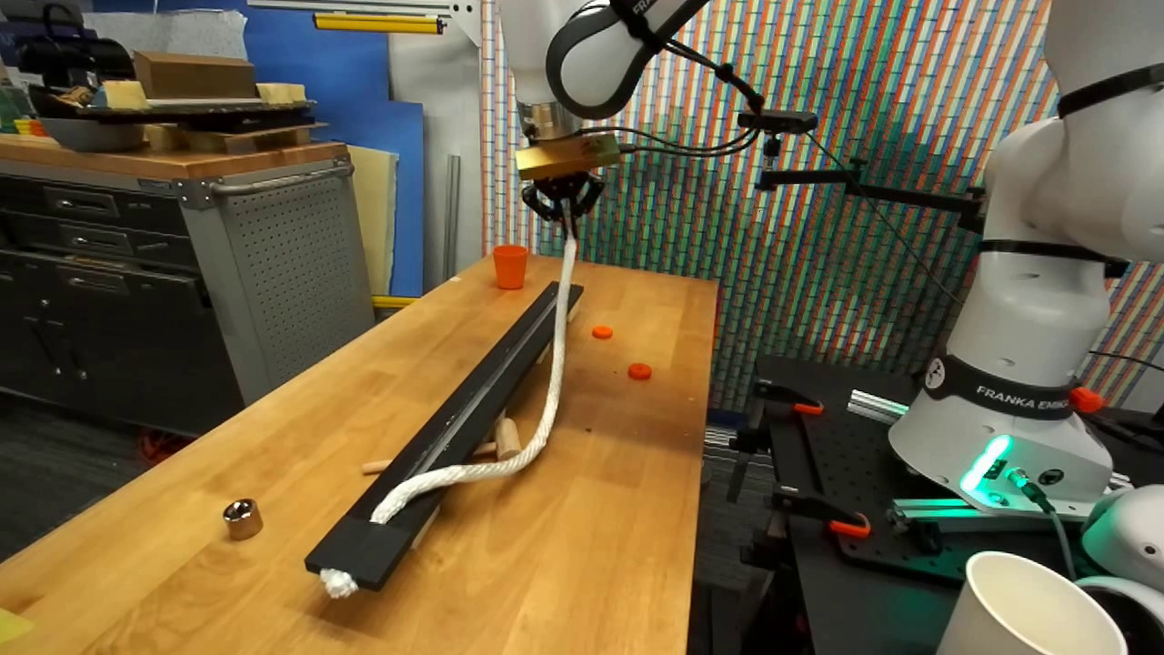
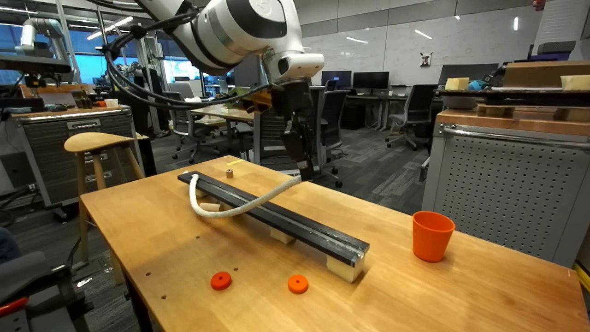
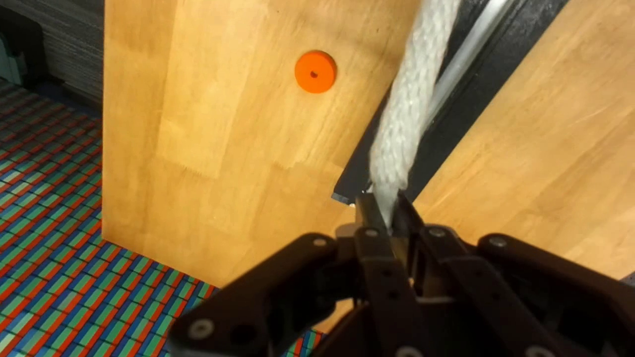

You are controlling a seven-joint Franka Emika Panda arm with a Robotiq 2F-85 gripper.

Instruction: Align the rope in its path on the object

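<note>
Rope [image 3: 409, 101]: being clamped at its end in the gripper [image 3: 386, 206], bowing below it beside the black bar [image 1: 456, 423]; probably calling for pulling taut, lining up over the groove [image 3: 467, 54] beneath, then lowering slowly.

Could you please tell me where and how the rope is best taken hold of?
Probably take the rope near its raised end, from above, pinching across it as the end effector does now: the rope is slender, its other end runs into the black bar, and the length between bows sideways.
</note>
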